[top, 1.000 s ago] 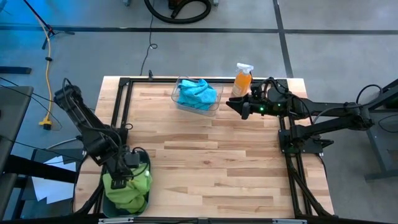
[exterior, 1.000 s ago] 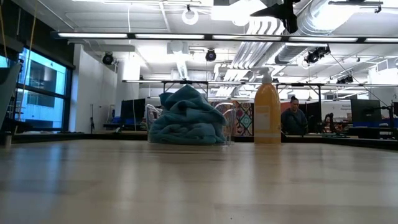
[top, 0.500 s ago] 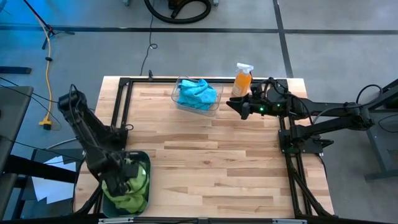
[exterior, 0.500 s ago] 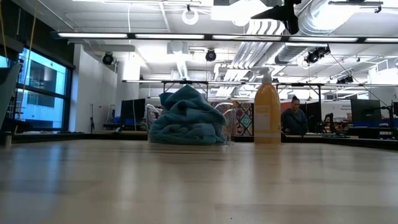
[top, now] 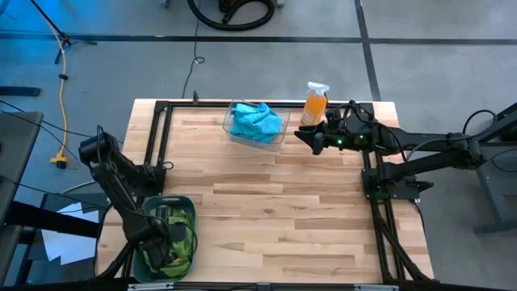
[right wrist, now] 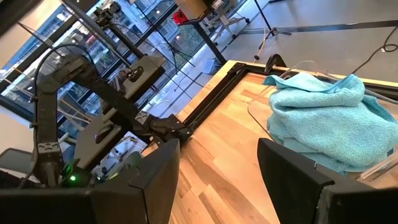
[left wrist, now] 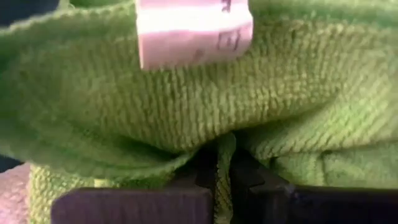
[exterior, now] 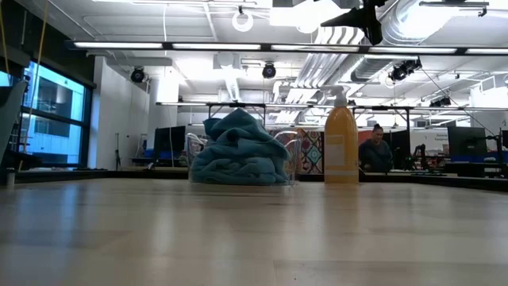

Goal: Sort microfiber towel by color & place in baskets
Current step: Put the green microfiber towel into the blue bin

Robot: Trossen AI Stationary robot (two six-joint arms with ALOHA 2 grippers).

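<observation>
The left claw (top: 164, 246), pinching a green towel (left wrist: 186, 106), is down inside the teal basket (top: 187, 202), near-left on the tabletop (top: 283, 210); right claw (right wrist: 217, 180) is spread.

Green towel (left wrist: 186, 106) cut off by edges

Long ceiling lights (exterior: 262, 46) lit the room evenly and brightly, and daylight came through a window (exterior: 49, 119) at one side. The near desk (exterior: 238, 238) was blurred in the low view. The green cloth (left wrist: 186, 106) filled the left wrist view, soft and out of focus.
</observation>
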